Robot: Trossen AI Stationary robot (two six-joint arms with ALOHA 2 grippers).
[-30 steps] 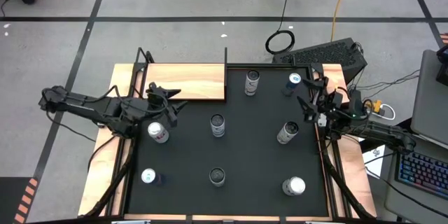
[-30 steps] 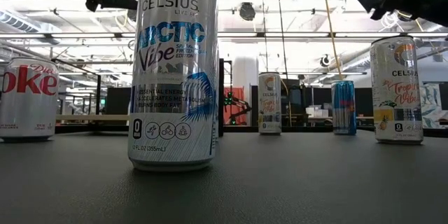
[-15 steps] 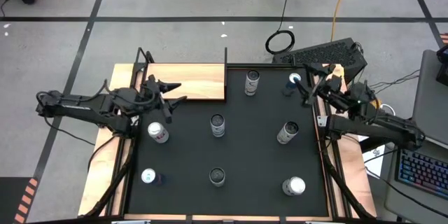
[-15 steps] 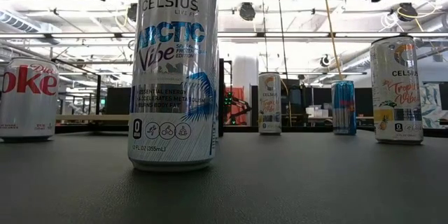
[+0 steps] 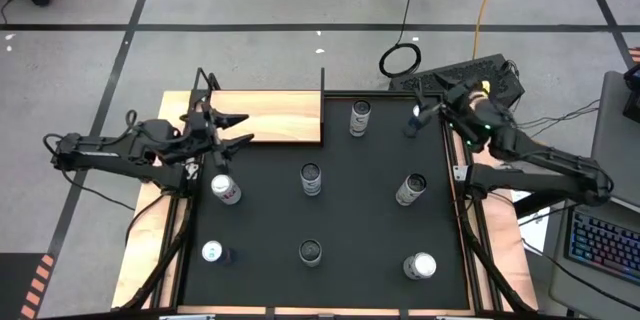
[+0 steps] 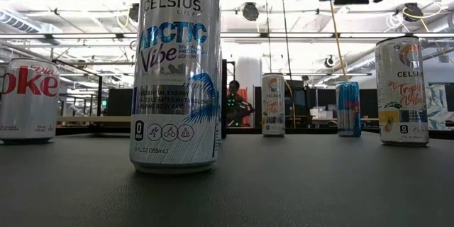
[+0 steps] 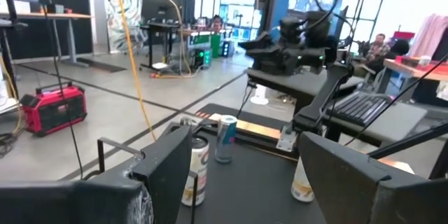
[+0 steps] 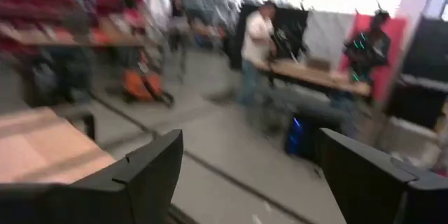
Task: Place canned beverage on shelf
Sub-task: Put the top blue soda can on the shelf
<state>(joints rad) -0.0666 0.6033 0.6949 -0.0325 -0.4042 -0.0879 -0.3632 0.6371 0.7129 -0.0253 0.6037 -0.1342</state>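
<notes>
Several beverage cans stand upright on the black mat (image 5: 360, 220), among them a silver Celsius can (image 6: 177, 71), a Diet Coke can (image 6: 28, 99) and a blue can (image 5: 420, 113). The shelf (image 5: 270, 117), a light-wood board with thin black rods, lies at the mat's far left and has nothing on it. My left gripper (image 5: 240, 129) hovers open over the shelf's near left corner and holds nothing (image 7: 241, 175). My right gripper (image 5: 428, 115) hovers open, high beside the blue can at the far right, with nothing between its fingers (image 8: 248, 175).
Wooden strips (image 5: 145, 250) edge the mat. A dark box (image 5: 470, 75) and cables lie beyond the far right corner, and a keyboard (image 5: 605, 245) is at the right. People stand in the room behind the table. The mat between the cans is free.
Both grippers have risen, nearly leaving the top of the low view, and tipped from pointing down toward level. The left has gone toward the far edge, over the shelf's near corner. The right has gone toward the far edge, next to the blue can. No can has moved.
</notes>
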